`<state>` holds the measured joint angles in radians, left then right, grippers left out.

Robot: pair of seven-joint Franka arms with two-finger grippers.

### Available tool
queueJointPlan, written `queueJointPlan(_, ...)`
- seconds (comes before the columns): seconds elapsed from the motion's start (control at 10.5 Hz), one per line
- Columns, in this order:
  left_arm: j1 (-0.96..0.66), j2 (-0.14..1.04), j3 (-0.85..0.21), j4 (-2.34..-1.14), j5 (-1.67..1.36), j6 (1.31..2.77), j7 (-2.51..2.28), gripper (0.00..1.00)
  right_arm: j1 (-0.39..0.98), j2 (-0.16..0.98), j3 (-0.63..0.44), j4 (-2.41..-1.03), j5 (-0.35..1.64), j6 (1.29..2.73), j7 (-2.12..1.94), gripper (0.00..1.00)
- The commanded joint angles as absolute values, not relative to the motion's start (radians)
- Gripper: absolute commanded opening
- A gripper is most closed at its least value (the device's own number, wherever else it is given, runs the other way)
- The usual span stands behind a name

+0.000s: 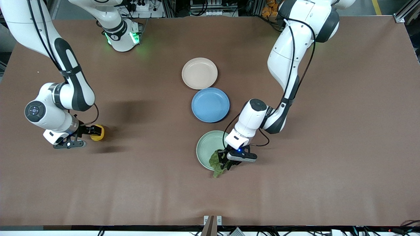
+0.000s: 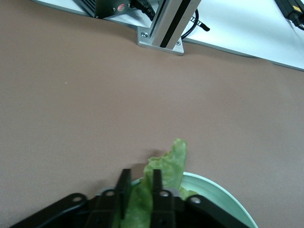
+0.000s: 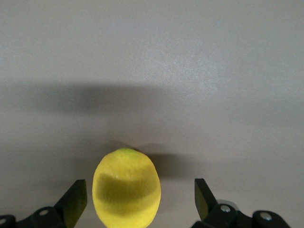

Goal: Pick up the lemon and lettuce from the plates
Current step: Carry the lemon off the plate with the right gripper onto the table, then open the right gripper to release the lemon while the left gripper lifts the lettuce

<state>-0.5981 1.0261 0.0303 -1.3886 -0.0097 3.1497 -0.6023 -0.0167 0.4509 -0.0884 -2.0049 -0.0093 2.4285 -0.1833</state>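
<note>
Three plates lie on the brown tabletop (image 1: 295, 183), in a rough row running toward the front camera: a beige-cream plate (image 1: 199, 73) farthest from it, a blue plate (image 1: 210, 105) touching or slightly overlapping the beige one's nearer rim, and a pale mint green plate (image 1: 207, 147) nearest, just apart from the blue one. There is one lemon (image 1: 97, 132) and one lettuce leaf (image 1: 216, 164). Both the beige and blue plates are bare.

The lettuce leaf sits at the mint plate's nearer rim, its long axis running outward across that rim, one end over the plate and the crinkled tip hanging past the edge above the bare tabletop. The left pincer (image 1: 226, 161) is down at that rim and closing on the leaf; in the left wrist view the two fingers (image 2: 124, 187) stand a little apart with green leaf (image 2: 164, 173) between them.

The lemon is on no plate: it lies well apart from all three, toward the right arm's end of the tabletop. The right pincer (image 1: 88, 131) is low around it with fingers spread; in the right wrist view the lemon (image 3: 127, 187) sits between the two pads (image 3: 76, 199) with clear gaps either side, released rather than gripped, its pointed end facing away from the wrist so its long axis runs along the pincer's reach.
</note>
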Motion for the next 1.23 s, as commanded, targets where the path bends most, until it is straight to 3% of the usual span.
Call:
queueJointPlan(0.0, -0.606, 1.037, 0.035, -1.368, -0.032, 3.165, -0.618, 0.0, -0.025, 0.384, -0.086, -1.979, 0.014, 2.304, -0.189, 1.0)
queueJointPlan(0.57, -0.601, 0.895, 0.031, -1.434, -0.089, 3.122, -0.63, 0.0, -0.02, 0.264, -0.129, -1.832, 0.014, 1.961, -0.186, 1.0)
queueJointPlan(0.95, -0.577, 0.757, 0.032, -1.449, -0.087, 2.79, -0.626, 0.0, -0.003, 0.2, -0.155, -1.66, 0.015, 1.719, -0.184, 1.0)
queueJointPlan(1.14, -0.548, 0.643, 0.034, -1.575, -0.075, 2.737, -0.594, 0.0, -0.003, 0.16, -0.156, -1.651, 0.024, 1.7, -0.184, 1.0)
